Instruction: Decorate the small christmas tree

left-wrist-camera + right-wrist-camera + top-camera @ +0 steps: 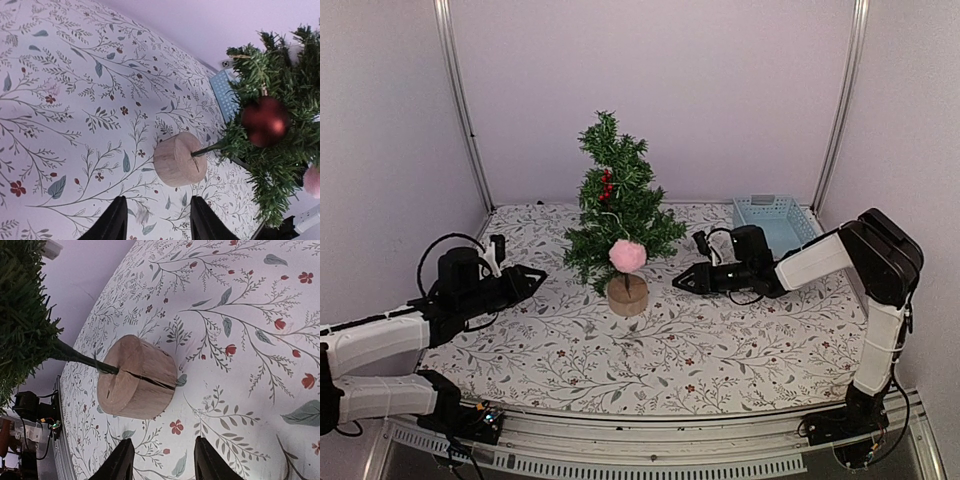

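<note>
Standing mid-frame in the top view on the surface (720,340), the small christmas tree (618,215) carries a pink pompom (627,255). The left wrist view, unlike the right, shows a red bauble (265,121) at its right. Left end effector (535,273) and right end effector (678,282) flank the tree, both part-open and empty.

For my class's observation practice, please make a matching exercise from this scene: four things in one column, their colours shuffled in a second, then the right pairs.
Things
1. pom-pom
2. basket
3. stump base
4. bauble

Colours
A. pale wood
B. dark red
C. pink
D. light blue

Pairs: 1-C, 2-D, 3-A, 4-B
</note>
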